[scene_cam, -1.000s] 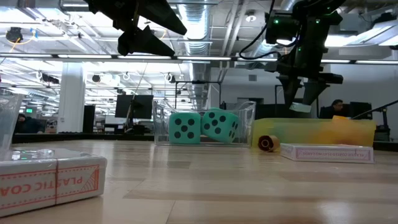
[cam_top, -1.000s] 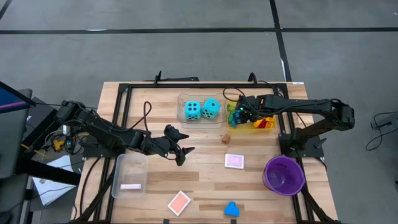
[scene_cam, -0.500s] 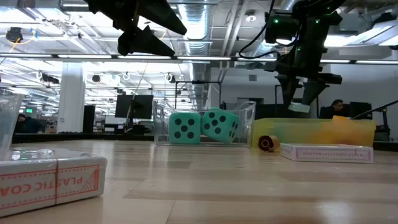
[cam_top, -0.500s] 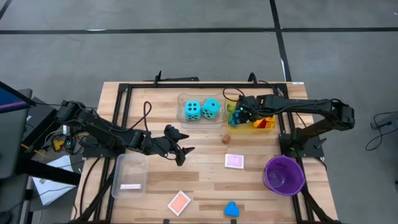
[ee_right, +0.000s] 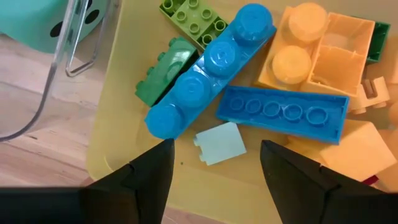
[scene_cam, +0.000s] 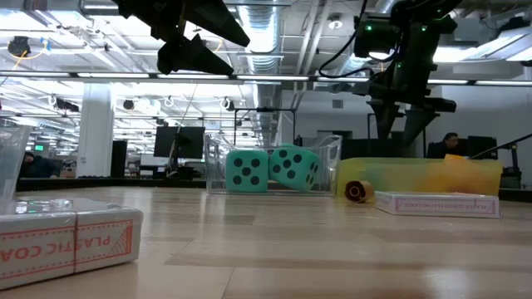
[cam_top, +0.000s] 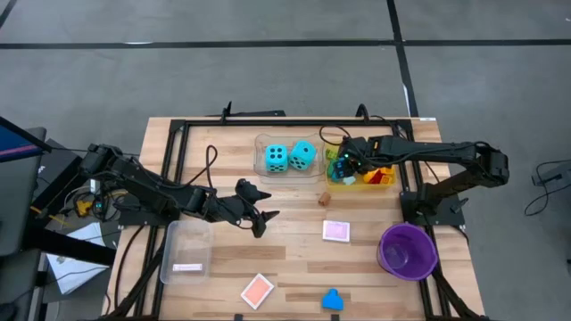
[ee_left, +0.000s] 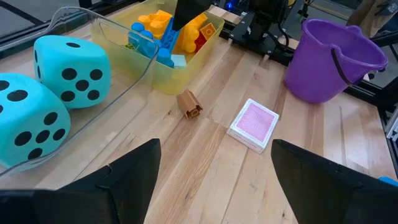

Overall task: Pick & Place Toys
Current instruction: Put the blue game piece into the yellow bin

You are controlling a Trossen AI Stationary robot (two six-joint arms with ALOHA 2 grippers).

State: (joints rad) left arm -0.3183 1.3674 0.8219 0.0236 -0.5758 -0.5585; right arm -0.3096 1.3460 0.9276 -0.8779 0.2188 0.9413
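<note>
The bricks point(ee_right: 249, 93) lie heaped in the yellow tray point(cam_top: 361, 181) at the table's far right, and a small pale brick point(ee_right: 221, 144) lies loose on the tray floor just beside a long blue one. They are hard, light plastic and probably slick; I would take one across its flat sides, not over the studs. The right gripper point(ee_right: 214, 168) hangs just over the pale brick, fingers parted and empty.

Just left of the yellow tray a clear tray point(cam_top: 263, 160) holds two dice point(cam_top: 290, 157), soft foam that should give under a squeeze, so a wide grip across opposite faces suits them. A pink card pack lies flat in mid-table, an orange card pack and a blue piece point(cam_top: 333, 300) lie near the front edge; the card packs offer thick sides to pinch. A small brown piece point(ee_left: 189, 103) lies between the yellow tray and the pink card pack.

The left gripper point(ee_left: 214, 165) hovers over mid-table, wide open and holding nothing. Another clear tray point(cam_top: 186, 250) sits at front left, a purple bowl point(cam_top: 408, 250) at front right.

The right wrist view best shows the pale brick and how the bricks lie; the high view shows the whole layout; the low view shows both grippers raised above the table.
</note>
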